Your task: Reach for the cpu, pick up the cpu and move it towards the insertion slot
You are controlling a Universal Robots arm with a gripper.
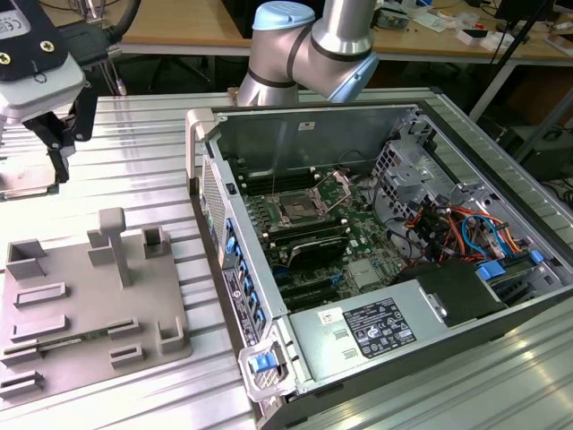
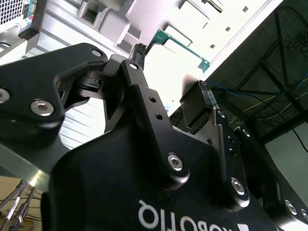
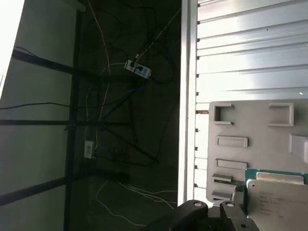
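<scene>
The cpu (image 3: 276, 202) is a flat silvery square with a green edge, seen in the first wrist view partly in front of the grey tray (image 3: 250, 125). In the exterior view a pale flat square that I take for the cpu (image 1: 18, 182) lies at the far left. My gripper (image 1: 64, 152) holds it between its fingers. In the second wrist view the gripper (image 2: 171, 72) is closed on the cpu, with the green edge showing between its black fingers (image 2: 144, 96). The insertion slot (image 1: 295, 210) sits on the motherboard inside the open computer case.
The grey tray (image 1: 54, 358) with raised blocks and recesses lies at the exterior view's lower left and holds a green memory stick (image 2: 178, 43). The case wall (image 1: 210, 193) stands between tray and motherboard. The table edge (image 3: 187, 96) drops to a floor with cables.
</scene>
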